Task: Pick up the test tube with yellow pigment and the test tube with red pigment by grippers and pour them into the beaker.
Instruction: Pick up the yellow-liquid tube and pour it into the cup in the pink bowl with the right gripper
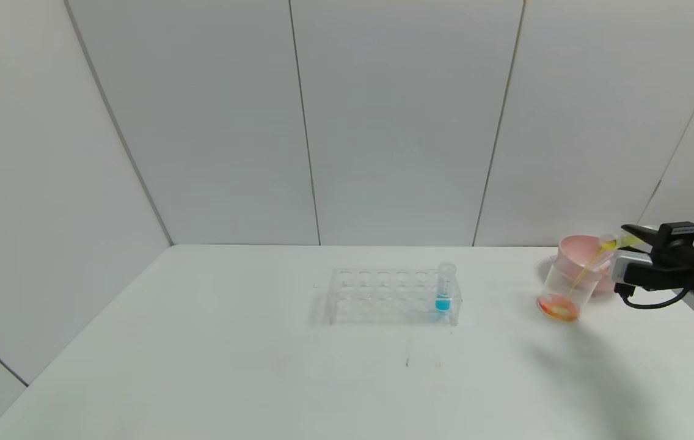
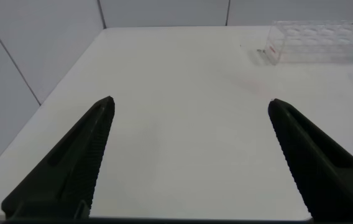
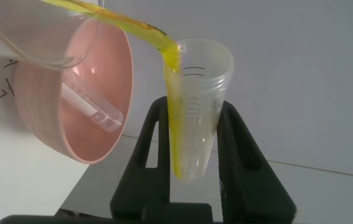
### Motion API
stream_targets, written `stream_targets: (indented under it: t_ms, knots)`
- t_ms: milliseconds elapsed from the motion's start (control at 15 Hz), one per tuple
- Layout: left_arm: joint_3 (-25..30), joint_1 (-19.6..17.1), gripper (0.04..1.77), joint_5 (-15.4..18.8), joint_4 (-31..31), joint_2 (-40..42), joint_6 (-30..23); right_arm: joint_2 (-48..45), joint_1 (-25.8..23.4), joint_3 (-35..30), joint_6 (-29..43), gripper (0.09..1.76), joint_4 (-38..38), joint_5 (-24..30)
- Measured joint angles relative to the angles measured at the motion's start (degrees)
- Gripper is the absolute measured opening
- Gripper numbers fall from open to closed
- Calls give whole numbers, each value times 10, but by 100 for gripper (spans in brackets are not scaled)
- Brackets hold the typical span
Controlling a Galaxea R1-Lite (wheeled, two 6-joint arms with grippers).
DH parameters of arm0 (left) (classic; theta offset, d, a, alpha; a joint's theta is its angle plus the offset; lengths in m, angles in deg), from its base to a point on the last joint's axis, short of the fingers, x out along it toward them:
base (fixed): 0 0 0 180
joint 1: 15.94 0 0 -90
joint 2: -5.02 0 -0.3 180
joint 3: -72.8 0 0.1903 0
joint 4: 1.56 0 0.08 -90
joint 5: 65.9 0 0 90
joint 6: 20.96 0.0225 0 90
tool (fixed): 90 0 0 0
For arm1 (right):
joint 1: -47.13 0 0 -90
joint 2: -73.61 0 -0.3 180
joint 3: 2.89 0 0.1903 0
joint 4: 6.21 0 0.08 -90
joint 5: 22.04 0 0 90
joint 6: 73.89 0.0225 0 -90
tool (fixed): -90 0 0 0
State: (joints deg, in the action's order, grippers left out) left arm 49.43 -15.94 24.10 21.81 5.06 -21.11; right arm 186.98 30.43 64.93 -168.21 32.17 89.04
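We note the right end effector (image 1: 627, 239) as matte black, carrying a small white-grey block on its near side and a black box module with a pale label on top. Black cables loop beneath it and run back along the dark arm. In the right wrist view its fingers (image 3: 238, 162) are flat black plates with slotted openings. The left end effector (image 2: 189, 162) shows two tapering black fingers (image 2: 80, 165) with finely ribbed inner faces.

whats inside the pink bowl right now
In the right wrist view, one clear, seemingly empty test tube lies inside the pink bowl. The beaker covers part of the bowl's inside. In the head view the beaker and the right gripper hide the bowl's contents.
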Motion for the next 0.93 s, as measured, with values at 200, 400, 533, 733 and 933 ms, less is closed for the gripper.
stream_targets:
  t_ms: [200,400,533,733,933]
  knots:
    - [0,0,176,0,0,0,0,-1,3,6,-9,51,0,-1]
    - [0,0,176,0,0,0,0,-2,3,12,-33,51,2,-9]
    - [0,0,176,0,0,0,0,-2,3,18,-46,51,4,-9]
    - [0,0,176,0,0,0,0,-3,3,26,-67,51,5,-11]
    - [0,0,176,0,0,0,0,-4,3,29,-74,51,15,-20]
